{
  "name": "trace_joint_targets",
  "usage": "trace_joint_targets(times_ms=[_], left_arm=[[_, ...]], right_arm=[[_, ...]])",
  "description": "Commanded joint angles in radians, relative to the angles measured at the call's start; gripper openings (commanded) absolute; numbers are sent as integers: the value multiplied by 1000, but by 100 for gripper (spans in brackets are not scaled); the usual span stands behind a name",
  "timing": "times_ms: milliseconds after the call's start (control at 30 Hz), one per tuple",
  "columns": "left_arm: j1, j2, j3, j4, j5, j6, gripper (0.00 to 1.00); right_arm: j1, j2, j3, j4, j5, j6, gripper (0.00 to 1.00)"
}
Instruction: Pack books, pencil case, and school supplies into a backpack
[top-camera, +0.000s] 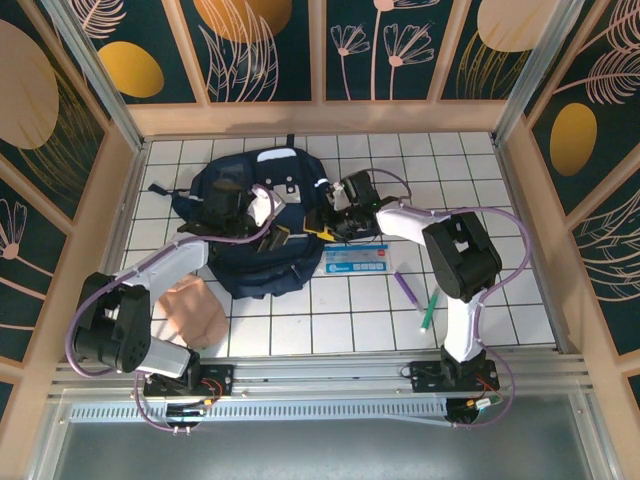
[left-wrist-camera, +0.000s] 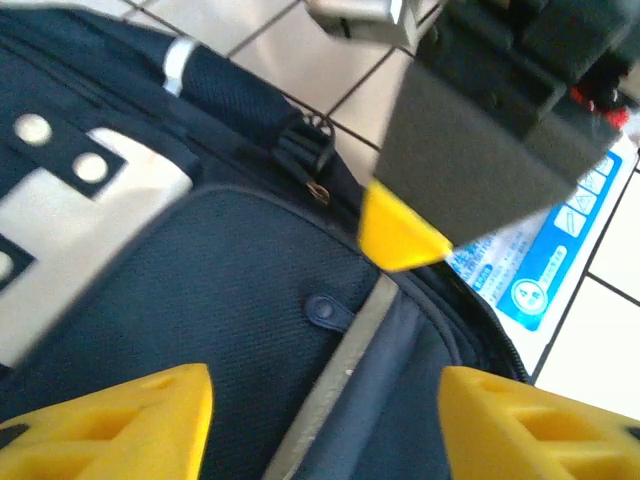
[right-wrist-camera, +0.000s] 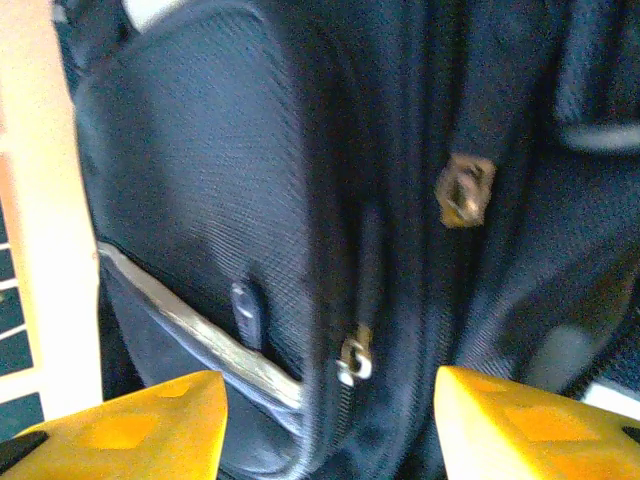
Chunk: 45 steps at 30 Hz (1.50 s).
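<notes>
Both arms stretch inward; the left hand and right hand sit close together, yellow fingers spread apart.

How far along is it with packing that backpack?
Done: nothing that I can see. Whether the backpack already holds anything, I cannot tell. In hand: the left gripper and right gripper both hover open over the backpack fabric, holding nothing. Left: the purple pen, the green pen and a flat blue-and-white packet lie on the tiles beside the backpack, not yet packed.
</notes>
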Motion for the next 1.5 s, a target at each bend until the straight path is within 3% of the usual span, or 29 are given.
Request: trace_joint_targets(times_ms=[0, 100, 200, 300, 433, 567, 700, 900, 933, 967, 1000, 1067, 1100, 1233, 1333, 1467], left_arm=[[-55, 25, 31, -10, -75, -24, 68], [-89, 54, 33, 60, -107, -186, 70], [-151, 83, 78, 66, -246, -411, 68], [-228, 176, 226, -119, -386, -605, 70], [-281, 302, 321, -334, -467, -838, 70], [-327, 339, 350, -409, -544, -1000, 75], [-340, 410, 436, -551, -725, -1142, 75], [-339, 595, 527, -690, -849, -1203, 74], [-339, 614, 522, -686, -868, -1206, 70], [-340, 626, 518, -679, -872, -1203, 57], [-340, 637, 521, -677, -875, -1200, 34], [-339, 638, 547, -679, -844, -1176, 4], [-339, 628, 574, -699, -836, -1169, 0], [-331, 509, 646, -712, -774, -1140, 0], [-298, 414, 654, -691, -658, -1128, 0], [-251, 337, 624, -651, -512, -1121, 0]], right_arm=[[-4, 30, 39, -13, 14, 2, 58], [-37, 13, -3, 70, -19, 45, 58], [-95, -57, -23, 12, 82, 50, 60], [-179, -124, -63, -66, 187, 57, 61], [-263, -211, -165, -66, 227, 52, 61], [-282, -294, -242, -47, 284, 22, 61], [-280, -336, -298, 6, 269, 17, 60], [-272, -360, -300, 7, 262, -5, 60], [-270, -364, -301, 9, 262, -6, 60], [-268, -369, -302, 9, 262, -8, 60], [-267, -375, -303, 10, 261, -10, 60], [-261, -384, -305, 8, 245, -23, 60], [-258, -389, -307, 6, 226, -37, 60], [-204, -431, -336, 18, 80, -217, 58], [-115, -452, -336, -30, 97, -371, 58], [-82, -421, -323, -14, 97, -341, 58]])
